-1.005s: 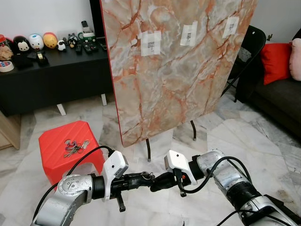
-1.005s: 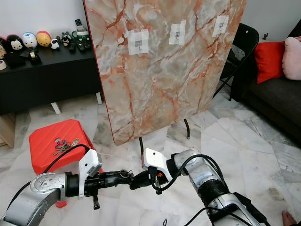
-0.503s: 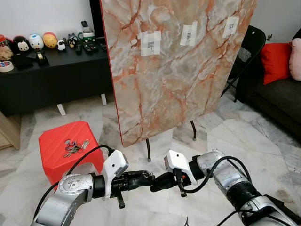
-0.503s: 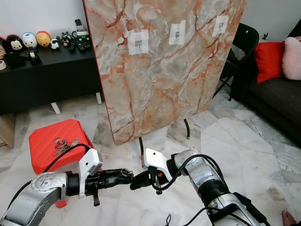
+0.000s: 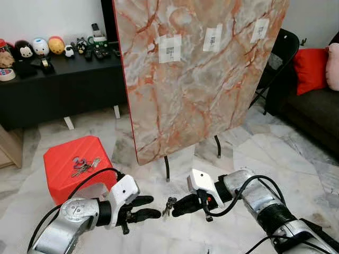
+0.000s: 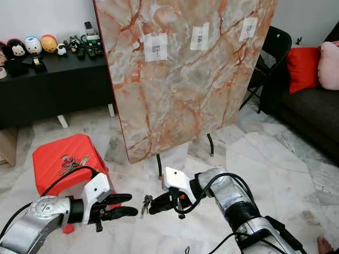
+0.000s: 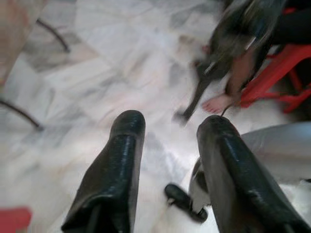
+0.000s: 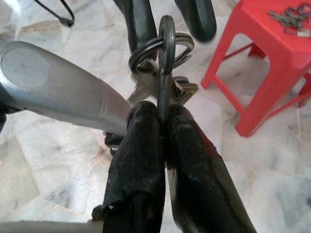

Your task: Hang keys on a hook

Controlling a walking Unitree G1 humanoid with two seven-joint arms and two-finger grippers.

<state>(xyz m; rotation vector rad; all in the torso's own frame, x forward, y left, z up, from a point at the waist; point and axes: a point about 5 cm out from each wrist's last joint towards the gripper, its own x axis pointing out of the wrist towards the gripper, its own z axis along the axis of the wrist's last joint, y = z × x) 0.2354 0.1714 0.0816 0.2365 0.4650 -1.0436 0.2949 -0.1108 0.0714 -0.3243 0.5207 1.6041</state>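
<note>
Between right hand (image 8: 163, 121) fingers, keys (image 8: 163, 58) hang pinched.

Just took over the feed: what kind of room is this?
Probably a home living room: dark sofa with red cushion, black sideboard with figurines, marble floor.

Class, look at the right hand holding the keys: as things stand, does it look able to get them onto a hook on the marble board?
Probably not yet. The right hand grips the keys a little above stool height, while the hooks sit high on the marble board; nothing blocks the way, but the arm must rise.
</note>
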